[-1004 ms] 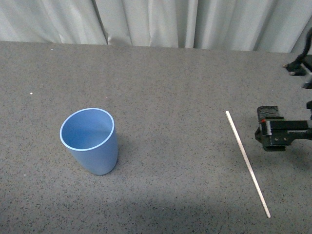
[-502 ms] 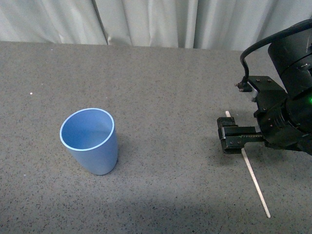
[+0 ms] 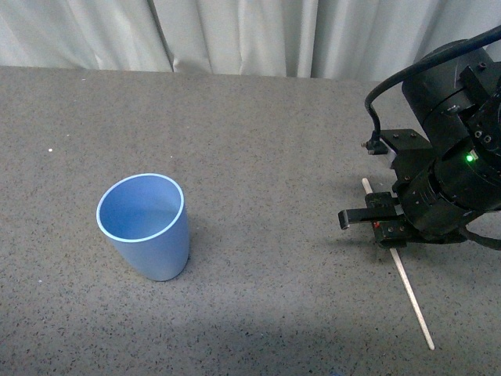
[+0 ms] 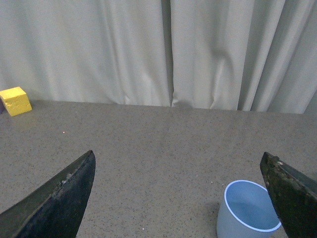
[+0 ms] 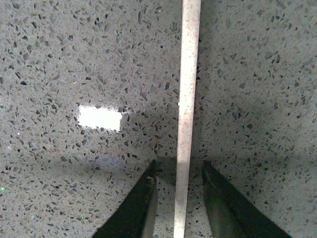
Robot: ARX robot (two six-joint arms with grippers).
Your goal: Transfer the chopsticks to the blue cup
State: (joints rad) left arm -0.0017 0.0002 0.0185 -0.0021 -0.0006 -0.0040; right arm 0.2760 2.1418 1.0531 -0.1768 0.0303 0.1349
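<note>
The chopstick (image 3: 410,294), a thin cream-white stick, lies flat on the grey table at the right. My right gripper (image 3: 383,225) is low over its upper part and open. In the right wrist view the chopstick (image 5: 186,99) runs between my two dark fingertips (image 5: 148,198), with a gap on each side. The blue cup (image 3: 145,225) stands upright and empty at the left of the table. It also shows in the left wrist view (image 4: 246,210). My left gripper (image 4: 181,198) is open and empty, well above the table, with the cup by one finger.
A grey speckled table (image 3: 258,141) ends at a pale curtain (image 3: 250,35) at the back. A yellow block (image 4: 15,100) sits by the curtain in the left wrist view. A bright light patch (image 5: 99,118) lies on the table beside the chopstick.
My right arm has come in from the right edge and moved left and down over the chopstick, so its fingers now straddle the stick. The cup and chopstick have not moved.
</note>
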